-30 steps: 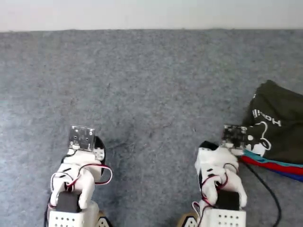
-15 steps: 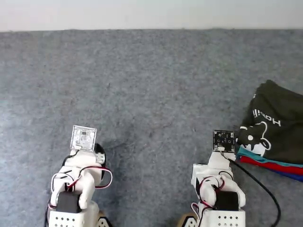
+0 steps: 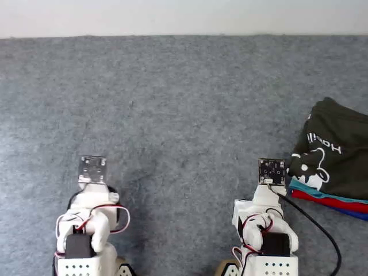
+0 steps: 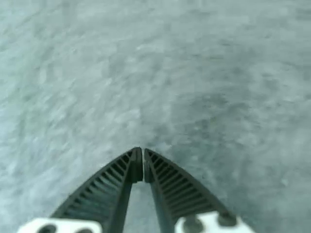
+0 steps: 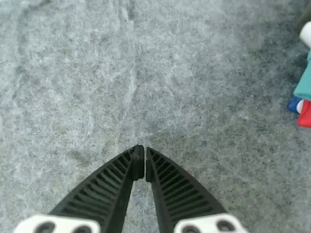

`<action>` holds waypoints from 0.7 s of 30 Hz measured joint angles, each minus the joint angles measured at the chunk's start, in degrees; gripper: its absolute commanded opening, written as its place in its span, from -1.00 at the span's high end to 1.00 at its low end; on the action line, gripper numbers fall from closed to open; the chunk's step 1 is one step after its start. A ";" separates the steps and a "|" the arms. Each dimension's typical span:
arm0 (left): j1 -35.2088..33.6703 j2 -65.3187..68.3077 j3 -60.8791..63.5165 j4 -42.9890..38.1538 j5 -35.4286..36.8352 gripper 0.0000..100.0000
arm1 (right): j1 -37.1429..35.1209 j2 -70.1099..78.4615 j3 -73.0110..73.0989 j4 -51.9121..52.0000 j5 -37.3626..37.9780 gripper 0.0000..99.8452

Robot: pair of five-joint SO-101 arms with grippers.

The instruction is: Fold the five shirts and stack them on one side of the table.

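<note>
A stack of folded shirts [image 3: 333,167] lies at the table's right edge, a dark olive one with white print on top, teal, red and blue layers beneath. The edge of that stack [image 5: 303,92] appears in the right wrist view. My right arm [image 3: 265,230] sits tucked at the front, just left of the stack. Its gripper [image 5: 141,160] is shut, empty, over bare grey felt. My left arm [image 3: 86,230] is tucked at the front left. Its gripper [image 4: 142,162] is shut with nothing in it, above the felt.
Grey felt [image 3: 184,103] covers the whole table, with a pale wall along the far edge. A black cable [image 3: 313,221] runs from the right arm toward the front right corner.
Both arms have pulled back toward the front edge: the right one first, away from the shirt stack, then the left one.
</note>
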 measured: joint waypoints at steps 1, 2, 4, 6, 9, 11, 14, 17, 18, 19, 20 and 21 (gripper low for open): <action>-0.97 0.00 0.00 0.09 0.00 0.97 | 0.00 0.00 0.00 0.00 0.00 0.97; -1.58 0.00 0.00 0.26 0.00 0.97 | 0.00 0.00 0.00 0.00 0.00 0.97; -1.85 0.00 0.00 0.35 0.00 0.97 | 0.00 0.00 0.00 0.00 0.00 0.97; -2.29 0.00 0.00 0.35 0.00 0.97 | 0.00 0.00 0.00 0.00 0.00 0.97; -2.29 0.00 0.00 0.35 0.00 0.97 | 0.00 0.00 0.00 0.00 0.00 0.97; -2.46 0.00 0.00 0.35 0.00 0.97 | 0.00 0.00 0.00 0.00 0.00 0.97; -2.55 0.00 0.00 0.35 0.00 0.97 | 0.00 0.00 0.00 0.00 0.00 0.97; -2.55 0.00 0.00 0.35 0.00 0.97 | 0.00 0.00 0.00 0.00 0.00 0.97; -2.55 0.00 0.00 0.35 0.00 0.97 | 0.00 0.00 0.00 0.00 0.00 0.97; -2.55 0.00 0.00 0.35 0.00 0.97 | 0.00 0.00 0.00 0.00 0.00 0.97; -2.55 0.00 0.00 0.35 0.00 0.97 | 0.00 0.00 0.00 0.00 0.00 0.97; -2.55 0.00 0.00 0.35 0.00 0.97 | 0.00 0.00 0.00 0.00 0.00 0.97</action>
